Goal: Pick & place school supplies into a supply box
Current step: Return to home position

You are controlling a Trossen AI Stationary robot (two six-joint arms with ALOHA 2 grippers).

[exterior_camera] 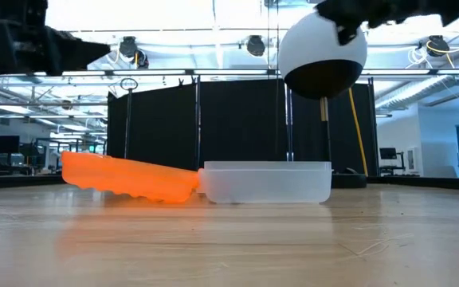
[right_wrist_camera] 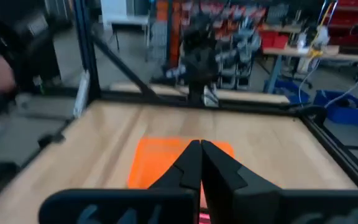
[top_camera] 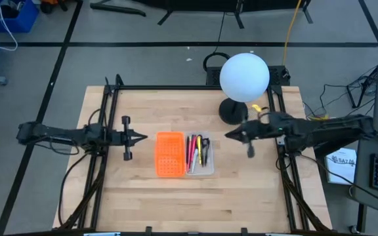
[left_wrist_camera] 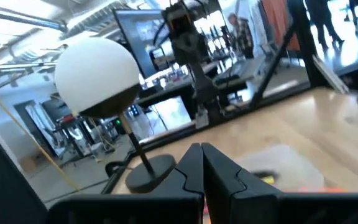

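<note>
The clear supply box [top_camera: 201, 156] sits mid-table, joined on its left to an orange perforated panel [top_camera: 169, 154]. Pens, pencils and the black-handled scissors [top_camera: 197, 151] lie inside the box. In the low view the box [exterior_camera: 268, 182] rests flat and the orange panel [exterior_camera: 126, 177] slopes up from it. My left gripper [top_camera: 144, 137] hovers shut, left of the panel, pointing right. My right gripper [top_camera: 228, 134] hovers shut, right of the box, pointing left. The wrist views show both finger pairs, left [left_wrist_camera: 202, 163] and right [right_wrist_camera: 200, 163], closed and empty.
A lamp with a white globe [top_camera: 244, 77] on a black round base [top_camera: 232, 111] stands at the table's far right, close to my right arm. Black frame rails [top_camera: 110, 118] run along both table sides. Bare wood lies in front of the box.
</note>
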